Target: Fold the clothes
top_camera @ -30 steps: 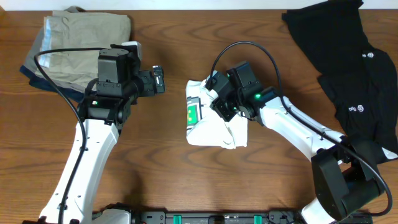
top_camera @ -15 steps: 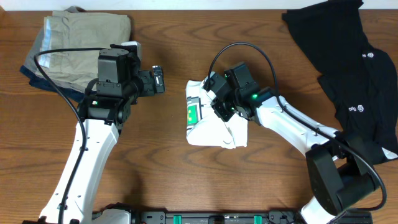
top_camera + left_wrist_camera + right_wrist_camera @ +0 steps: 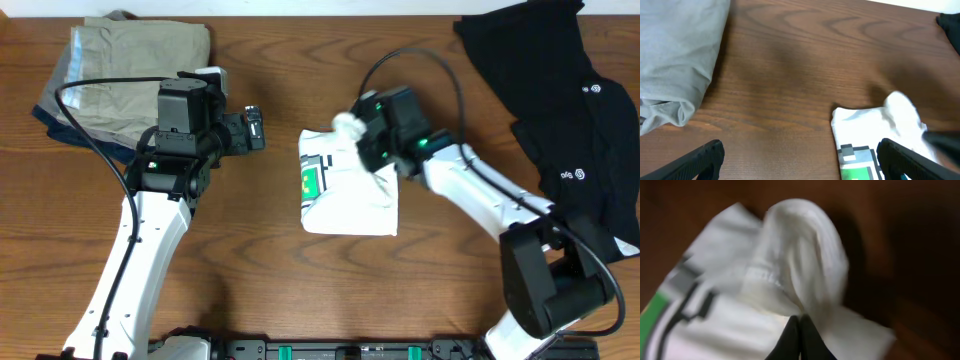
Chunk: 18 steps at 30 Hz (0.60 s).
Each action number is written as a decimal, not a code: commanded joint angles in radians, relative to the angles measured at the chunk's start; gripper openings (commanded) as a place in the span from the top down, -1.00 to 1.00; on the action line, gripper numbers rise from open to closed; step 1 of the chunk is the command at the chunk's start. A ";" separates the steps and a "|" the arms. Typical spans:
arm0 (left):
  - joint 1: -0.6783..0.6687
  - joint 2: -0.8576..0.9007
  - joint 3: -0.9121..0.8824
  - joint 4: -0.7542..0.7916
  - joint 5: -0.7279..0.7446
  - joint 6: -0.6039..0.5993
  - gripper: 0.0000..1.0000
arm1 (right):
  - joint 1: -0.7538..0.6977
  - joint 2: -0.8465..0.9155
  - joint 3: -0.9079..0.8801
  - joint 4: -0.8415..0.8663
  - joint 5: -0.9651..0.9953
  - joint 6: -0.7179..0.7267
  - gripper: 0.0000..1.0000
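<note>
White T-shirt [image 3: 345, 205] lies part-folded just under the right gripper [image 3: 356, 130], green graphic [image 3: 311, 181] up, long axis seemingly running from the fingertips toward that arm's base; left gripper [image 3: 256, 130] gapes beside it, apart. Left wrist: shirt ahead-right of the spread jaws. Right wrist: jaws clenched on a bunched fold, probably to carry it over.

Right wrist view: blur softens the T-shirt [image 3: 790, 265], leaving its print unreadable; the lower edge crops the right end effector [image 3: 800, 336]. Overhead view: that end effector's body hides its fingertips and the T-shirt's upper right corner; the black garment [image 3: 560, 90] runs off-frame. Left wrist view: the left end effector [image 3: 800, 152] is cropped below.
</note>
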 commanded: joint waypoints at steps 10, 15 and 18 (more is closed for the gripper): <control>0.004 0.009 0.010 -0.005 -0.010 0.006 -0.96 | -0.169 -0.010 0.027 -0.267 -0.139 0.170 0.98; 0.004 0.010 0.009 -0.005 -0.010 0.006 -0.96 | -0.170 -0.011 0.027 -0.439 -0.208 0.179 0.98; 0.004 0.011 0.009 -0.005 -0.010 0.010 -0.96 | -0.185 -0.024 0.027 -0.482 -0.213 0.177 0.86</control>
